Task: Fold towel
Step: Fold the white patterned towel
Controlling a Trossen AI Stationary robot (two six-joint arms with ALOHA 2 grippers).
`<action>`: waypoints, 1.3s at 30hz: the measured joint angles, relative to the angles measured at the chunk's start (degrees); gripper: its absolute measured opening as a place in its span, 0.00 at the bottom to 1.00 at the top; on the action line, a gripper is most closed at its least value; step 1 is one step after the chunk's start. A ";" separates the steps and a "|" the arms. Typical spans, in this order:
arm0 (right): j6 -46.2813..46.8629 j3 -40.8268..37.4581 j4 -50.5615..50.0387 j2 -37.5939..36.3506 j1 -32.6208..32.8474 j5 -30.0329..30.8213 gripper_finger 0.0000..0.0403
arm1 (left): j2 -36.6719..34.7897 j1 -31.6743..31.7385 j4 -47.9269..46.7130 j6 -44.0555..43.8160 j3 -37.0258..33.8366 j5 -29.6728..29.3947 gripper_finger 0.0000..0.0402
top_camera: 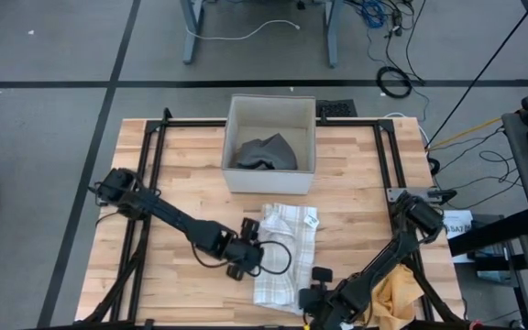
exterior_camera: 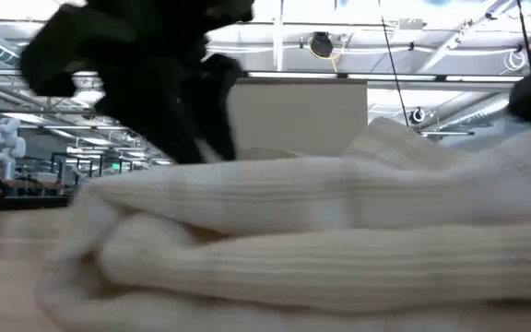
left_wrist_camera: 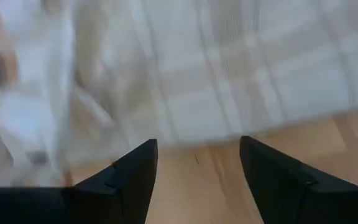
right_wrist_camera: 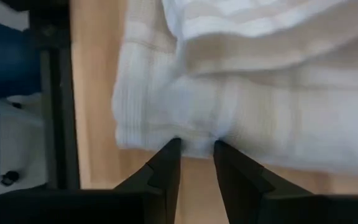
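Observation:
The white towel point(top_camera: 287, 252) with faint check lines lies on the wooden table point(top_camera: 181, 156), folded into a long strip with layers stacked on each other point(exterior_camera: 321, 249). My left gripper point(left_wrist_camera: 197, 162) is open over bare wood just off the towel's left edge point(top_camera: 251, 251), with nothing between its fingers. My right gripper point(right_wrist_camera: 196, 149) is at the towel's near right edge point(top_camera: 317, 284) and is shut on it. My right gripper pinches the towel's edge point(right_wrist_camera: 196, 138) between its two fingers, and only their free ends reach the cloth. The fingers slant down from the table's near right side. I cannot tell whether it has one layer or several. The towel lies slack on the table.
A white open box point(top_camera: 270, 110) holding a grey cloth point(top_camera: 264, 152) stands just beyond the towel's far end. A yellow cloth point(top_camera: 397, 298) lies at the near right by the right arm. Black frame rails point(top_camera: 149, 156) run along both sides of the table.

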 joint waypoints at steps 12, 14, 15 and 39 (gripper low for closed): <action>-22.66 -0.04 30.19 5.75 -10.61 -0.74 0.22 | 0.02 -3.04 -6.76 -2.18 -0.02 0.22 0.59; -23.46 -0.04 29.92 5.62 -11.79 -4.46 0.22 | 0.02 -3.03 -8.43 -3.18 -0.02 0.06 0.59; -23.68 -0.06 29.58 5.45 -11.74 -6.29 0.22 | 0.02 -3.02 -9.18 -3.63 -0.02 0.04 0.59; -13.57 -0.92 -15.93 -7.98 -10.43 18.87 0.22 | 1.89 -2.11 -5.52 -4.78 -0.01 9.72 0.59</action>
